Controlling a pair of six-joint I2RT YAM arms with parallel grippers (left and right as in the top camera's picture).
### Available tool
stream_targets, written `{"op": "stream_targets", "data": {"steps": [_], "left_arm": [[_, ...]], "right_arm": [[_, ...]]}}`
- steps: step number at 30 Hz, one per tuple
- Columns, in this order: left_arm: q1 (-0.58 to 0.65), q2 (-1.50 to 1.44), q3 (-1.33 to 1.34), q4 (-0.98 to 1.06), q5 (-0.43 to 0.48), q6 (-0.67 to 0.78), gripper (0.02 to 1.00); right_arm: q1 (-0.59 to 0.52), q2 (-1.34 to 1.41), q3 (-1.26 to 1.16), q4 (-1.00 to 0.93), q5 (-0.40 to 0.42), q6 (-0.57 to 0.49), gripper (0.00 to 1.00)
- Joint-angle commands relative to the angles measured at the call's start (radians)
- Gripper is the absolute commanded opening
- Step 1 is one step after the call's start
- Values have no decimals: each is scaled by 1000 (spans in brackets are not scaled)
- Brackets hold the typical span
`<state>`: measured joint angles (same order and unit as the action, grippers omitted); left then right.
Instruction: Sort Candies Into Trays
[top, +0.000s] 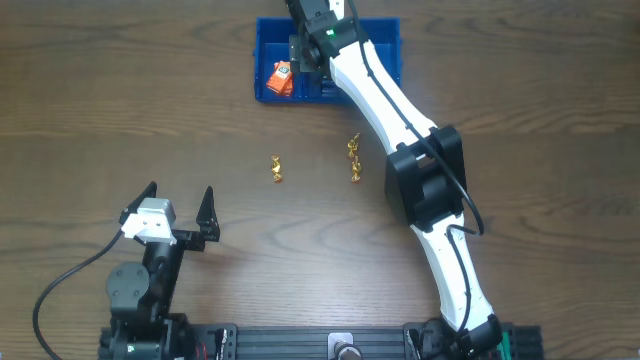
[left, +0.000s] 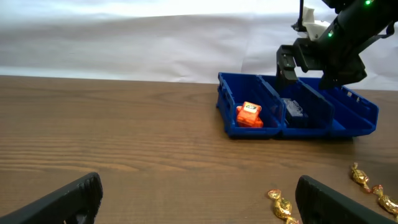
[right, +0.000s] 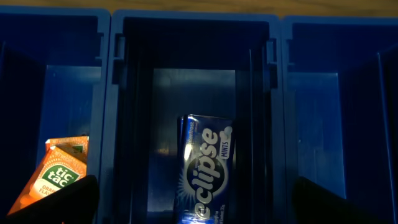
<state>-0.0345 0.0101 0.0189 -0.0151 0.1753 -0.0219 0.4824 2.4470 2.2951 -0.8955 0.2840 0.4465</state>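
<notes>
Top view: 3 gold candies (top: 277, 168) lie on the table (top: 120, 100), 1 left and 2 close together right, all nearer me than the blue tray (top: 262, 50). I judge them light, crinkly and slippery at the twisted ends, so I'd pinch across the middle. The tray's left compartment holds two orange mint boxes (top: 282, 78), the middle a dark mint pack (right: 205, 168). My right gripper (top: 303, 58) hangs over that middle compartment, jaws wide, empty; the left gripper (top: 180, 195) sits near left, jaws wide too.
</notes>
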Motion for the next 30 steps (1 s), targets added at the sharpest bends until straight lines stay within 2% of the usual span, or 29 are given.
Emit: {"op": "stream_targets", "data": {"steps": [1, 8, 11, 13, 15, 17, 19, 25, 30], "left_arm": [[4, -6, -14, -45, 24, 8, 996], [4, -6, -14, -45, 24, 8, 998], [4, -6, -14, -45, 24, 8, 998], [4, -6, -14, -45, 24, 8, 996], [4, -6, -14, -45, 24, 8, 998], [4, -6, -14, -45, 24, 8, 998], [4, -6, -14, -45, 24, 8, 998], [4, -6, -14, -45, 24, 8, 998], [4, -6, -14, -45, 24, 8, 998]], "right_arm": [[-8, -3, 9, 8, 13, -4, 998], [-6, -7, 77, -50, 14, -7, 998], [19, -31, 104, -123, 13, -5, 998], [51, -59, 104, -201, 3, 35, 998], [89, -74, 104, -310, -53, 90, 998], [123, -74, 99, -388, -143, 104, 998], [146, -74, 91, -419, -177, 104, 998], [259, -69, 80, -483, -186, 108, 998], [299, -61, 21, -487, -189, 126, 998]]}}
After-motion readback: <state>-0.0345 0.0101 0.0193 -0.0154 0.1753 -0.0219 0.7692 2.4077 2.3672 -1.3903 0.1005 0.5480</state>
